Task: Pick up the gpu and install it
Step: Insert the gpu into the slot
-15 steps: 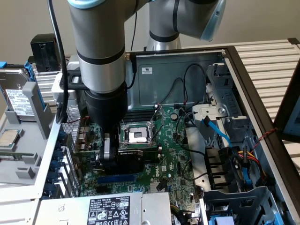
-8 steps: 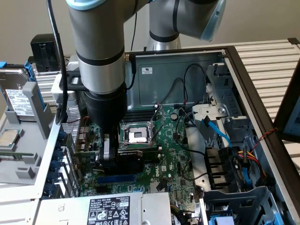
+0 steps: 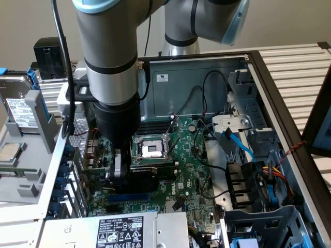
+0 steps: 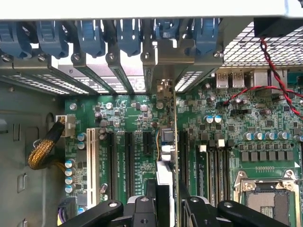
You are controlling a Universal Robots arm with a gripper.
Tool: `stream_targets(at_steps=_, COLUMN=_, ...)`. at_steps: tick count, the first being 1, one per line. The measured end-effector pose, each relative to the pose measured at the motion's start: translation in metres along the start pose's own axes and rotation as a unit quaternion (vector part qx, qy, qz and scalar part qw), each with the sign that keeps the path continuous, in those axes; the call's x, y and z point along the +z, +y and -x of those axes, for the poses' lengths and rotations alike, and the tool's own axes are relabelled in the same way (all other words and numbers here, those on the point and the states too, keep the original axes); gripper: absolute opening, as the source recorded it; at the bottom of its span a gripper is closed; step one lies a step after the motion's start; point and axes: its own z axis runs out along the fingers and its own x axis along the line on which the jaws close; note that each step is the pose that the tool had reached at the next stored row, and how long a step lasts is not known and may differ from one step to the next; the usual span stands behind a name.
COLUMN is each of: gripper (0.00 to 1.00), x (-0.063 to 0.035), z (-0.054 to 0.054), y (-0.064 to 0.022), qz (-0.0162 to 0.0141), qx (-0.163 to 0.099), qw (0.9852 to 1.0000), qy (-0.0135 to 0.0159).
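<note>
Your arm (image 3: 111, 62) comes down almost straight from above into the open computer case (image 3: 196, 77), with its wrist upright just beside the CPU socket (image 3: 152, 150), on the exterior view's left of it.

The claw (image 3: 121, 173) is partly closed, its two black fingers (image 4: 147, 204) pressed on either side of the gpu (image 4: 165, 153), so you have the card in a firm pinch rather than a wide-open reach.

In the exterior view the gpu (image 3: 151, 171) sits right at the claw, its black block just below the CPU socket and over the motherboard (image 3: 194, 170). The long blue slot (image 3: 126, 198) lies a little further from the socket than the card does.

From the wrist you see the card edge-on, standing upright between the fingertips (image 4: 171, 196). It runs parallel to the black expansion slots (image 4: 128, 156) and stands further from the CPU socket (image 4: 267, 198) than the black slots next to that socket. Its far end reaches the rear slot openings under the blue latches (image 4: 128, 35).

The lower edge is hidden behind the card itself, so you probably cannot judge from here whether it is touching a slot or held just above one.
</note>
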Motion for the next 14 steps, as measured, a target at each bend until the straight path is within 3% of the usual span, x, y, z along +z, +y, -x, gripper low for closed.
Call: stream_targets(at_steps=14, gripper=0.28, x=0.0010, z=-0.0002, y=0.0009, qz=0.0000, qx=0.000, qw=1.0000, qy=0.0001)
